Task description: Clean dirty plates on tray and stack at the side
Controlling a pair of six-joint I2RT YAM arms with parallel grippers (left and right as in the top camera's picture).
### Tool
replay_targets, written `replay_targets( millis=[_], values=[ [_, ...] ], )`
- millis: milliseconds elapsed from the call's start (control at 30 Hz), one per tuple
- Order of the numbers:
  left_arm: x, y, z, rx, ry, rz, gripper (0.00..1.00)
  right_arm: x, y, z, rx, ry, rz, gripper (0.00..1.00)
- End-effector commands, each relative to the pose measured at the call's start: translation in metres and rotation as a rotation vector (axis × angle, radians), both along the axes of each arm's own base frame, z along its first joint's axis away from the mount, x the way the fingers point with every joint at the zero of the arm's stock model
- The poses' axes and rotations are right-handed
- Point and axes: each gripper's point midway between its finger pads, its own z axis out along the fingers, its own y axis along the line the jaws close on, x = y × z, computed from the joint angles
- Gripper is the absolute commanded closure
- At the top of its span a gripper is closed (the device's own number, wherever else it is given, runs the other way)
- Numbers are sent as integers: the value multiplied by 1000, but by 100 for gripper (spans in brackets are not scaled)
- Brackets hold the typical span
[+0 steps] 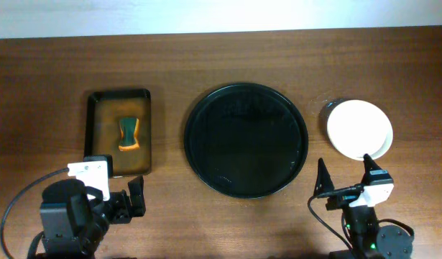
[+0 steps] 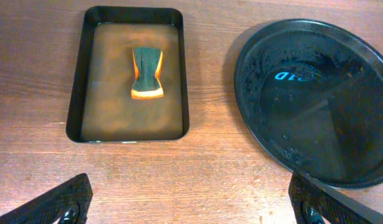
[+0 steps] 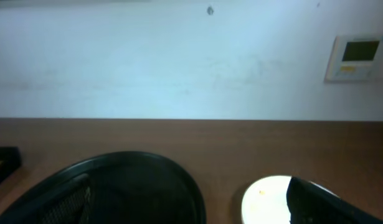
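Observation:
The round black tray [image 1: 246, 140] lies mid-table with nothing on it; it also shows in the left wrist view [image 2: 316, 102] and the right wrist view [image 3: 129, 186]. White plates [image 1: 359, 128] sit stacked on the table right of the tray; the top one looks clean apart from a tiny speck in the right wrist view [image 3: 266, 196]. My left gripper [image 1: 121, 196] [image 2: 191, 208] is open and empty over bare wood near the front edge. My right gripper [image 1: 346, 176] [image 3: 190, 202] is open and empty, just in front of the plate stack.
A rectangular black tray [image 1: 91, 133] [image 2: 76, 93] with a brownish inside stands at the left and holds a green-and-orange sponge [image 1: 129, 134] [image 2: 147, 73]. A pale wall runs behind the table's far edge.

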Motion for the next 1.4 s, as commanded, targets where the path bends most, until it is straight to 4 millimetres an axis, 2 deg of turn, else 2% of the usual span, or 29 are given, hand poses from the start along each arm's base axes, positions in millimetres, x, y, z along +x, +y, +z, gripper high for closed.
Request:
replay_targets(
  millis=[0, 200, 367, 433, 500, 1200, 1267, 1367],
  values=[
    [0, 0, 0, 9, -5, -10, 1, 7, -7, -14, -41, -5, -32, 1],
    [0, 0, 0, 9, -5, -10, 1, 19, -18, -36, -96, -29, -77, 1],
    [0, 0, 0, 9, -5, -10, 1, 27, -15, -62, -102, -34, -61, 1],
    [0, 0, 0, 9, -5, -10, 1, 27, -10, -69, -167, -7, -29, 1],
    [0, 0, 0, 9, -5, -10, 1, 26, -10, -83, -161, 49, -23, 1],
    [-1, 0, 0, 9, -5, -11, 1, 26, -9, -83, -161, 46, -16, 1],
    [-4, 7, 2, 66, -29, -2, 1, 26, -9, -83, -161, 46, -16, 1],
    [-6, 6, -12, 73, -127, -5, 1, 26, -9, -83, -161, 46, -16, 1]
  ],
)
